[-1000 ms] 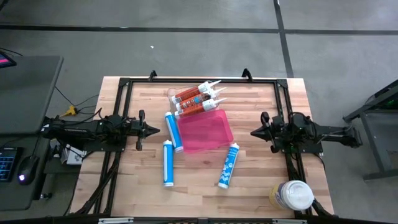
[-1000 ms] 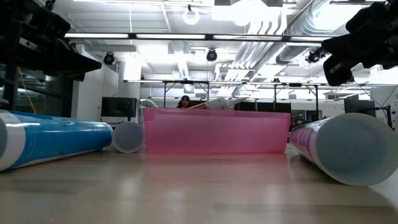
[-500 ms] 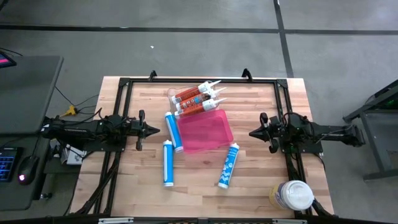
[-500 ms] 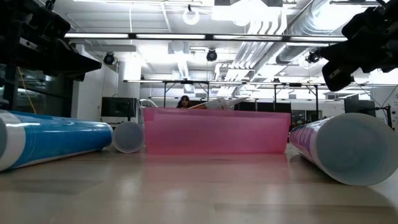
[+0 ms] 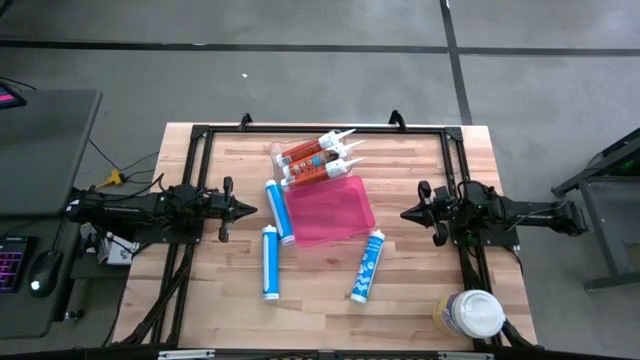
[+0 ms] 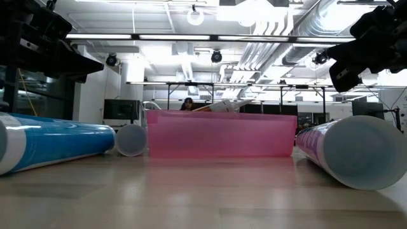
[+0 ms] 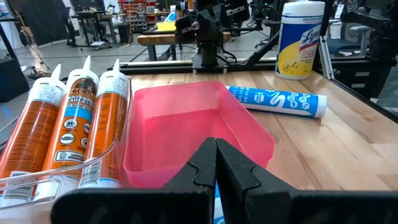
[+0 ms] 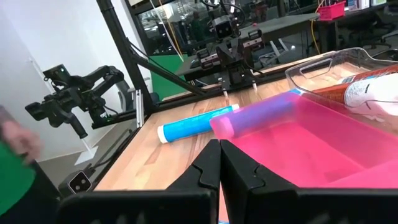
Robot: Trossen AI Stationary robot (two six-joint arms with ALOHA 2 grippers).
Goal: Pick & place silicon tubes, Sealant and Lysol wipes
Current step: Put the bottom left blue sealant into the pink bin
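A pink tray (image 5: 330, 212) sits mid-table and holds nothing. Three orange caulk cartridges (image 5: 318, 158) lie side by side in a clear container (image 8: 336, 65) at its far side. One blue tube (image 5: 279, 212) lies along the tray's left side. Two more blue tubes (image 5: 269, 262) (image 5: 367, 265) lie flat nearer the front edge. The Lysol wipes canister (image 5: 470, 313) stands upright at the near right corner and also shows in the left wrist view (image 7: 300, 37). My left gripper (image 5: 250, 210) is shut and empty left of the tray. My right gripper (image 5: 408, 213) is shut and empty right of it.
A black frame (image 5: 320, 128) runs round the table's far and side edges. Bare wood lies between the tray and the right gripper and along the front edge. A person's blurred hand and green sleeve (image 8: 15, 155) show beyond the table in the right wrist view.
My right gripper has dipped slightly, staying shut. The tubes, tray and canister have kept still.
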